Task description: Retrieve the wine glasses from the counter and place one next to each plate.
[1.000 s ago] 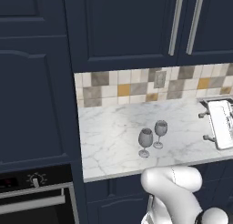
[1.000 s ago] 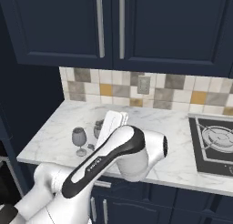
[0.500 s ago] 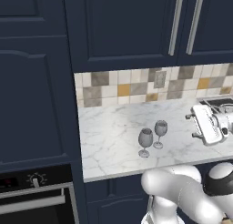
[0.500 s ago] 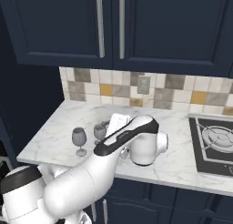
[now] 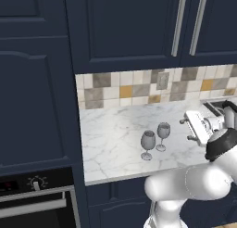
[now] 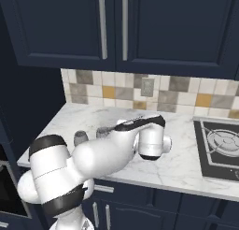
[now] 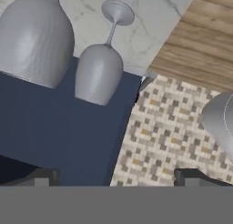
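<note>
Broadly, the counter [image 5: 115,129] is the biggest thing ahead of the gripper [image 5: 187,129]: a white, grey-veined marble slab, hard and smooth, on navy cabinets [image 5: 125,28] with a matte tile wall [image 6: 140,91] of beige, brown and grey squares behind it. To the gripper's far side, away from the glasses, lies a dark hob [image 6: 219,142] with a round metal burner.

Both wine glasses stand upright on the marble just beside the gripper, on the side its open end faces. The nearer glass [image 5: 162,135] is close to the fingertips; the farther glass [image 5: 147,144] stands just beyond it, close but apparently not touching. In the hand view their rounded bowls loom large, one [image 7: 99,73] showing its thin stem and round foot.

The gripper hangs level with the bowls, fingers spread wide and holding nothing.

I judge these glasses light, rigid, slick and fragile, and top-heavy on a narrow foot, so a nudge could tip one into its neighbour. The bowl of the nearer glass, or the stem just under it, looks the safest place to close, gently.
</note>
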Motion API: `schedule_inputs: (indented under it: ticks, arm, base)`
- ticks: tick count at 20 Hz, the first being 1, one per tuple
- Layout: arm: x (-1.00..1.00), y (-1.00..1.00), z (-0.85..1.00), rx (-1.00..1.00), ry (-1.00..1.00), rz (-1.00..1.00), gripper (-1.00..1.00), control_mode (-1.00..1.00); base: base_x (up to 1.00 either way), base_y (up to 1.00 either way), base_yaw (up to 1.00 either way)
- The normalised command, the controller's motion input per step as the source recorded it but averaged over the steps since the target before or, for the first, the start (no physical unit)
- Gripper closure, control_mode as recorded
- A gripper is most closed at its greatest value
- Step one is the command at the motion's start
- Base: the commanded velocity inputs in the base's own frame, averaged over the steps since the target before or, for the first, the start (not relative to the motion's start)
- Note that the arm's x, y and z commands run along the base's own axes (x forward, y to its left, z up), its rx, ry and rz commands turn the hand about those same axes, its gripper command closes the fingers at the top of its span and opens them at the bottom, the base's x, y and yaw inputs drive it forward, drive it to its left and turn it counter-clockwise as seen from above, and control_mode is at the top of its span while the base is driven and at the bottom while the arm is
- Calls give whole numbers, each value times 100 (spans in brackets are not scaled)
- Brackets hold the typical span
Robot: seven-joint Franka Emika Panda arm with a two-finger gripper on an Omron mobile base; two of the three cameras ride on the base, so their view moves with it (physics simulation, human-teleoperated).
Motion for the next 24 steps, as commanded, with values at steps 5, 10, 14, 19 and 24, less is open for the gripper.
schedule_inputs:
  ticks: [5,10,14,19,24]
  arm:
    - [41,-2,-34,0,0,1,-100,-100]
    - [33,0,-27,0,0,-3,-100,-100]
    - [36,0,-22,0,2,-5,-100,-100]
    - [41,0,-24,0,9,-1,-100,-100]
    - [2,-1,-26,2,10,0,-100,-100]
  base:
    - [0,0,0]
    - [0,0,0]
    - [0,0,0]
    - [0,0,0]
    - [0,0,0]
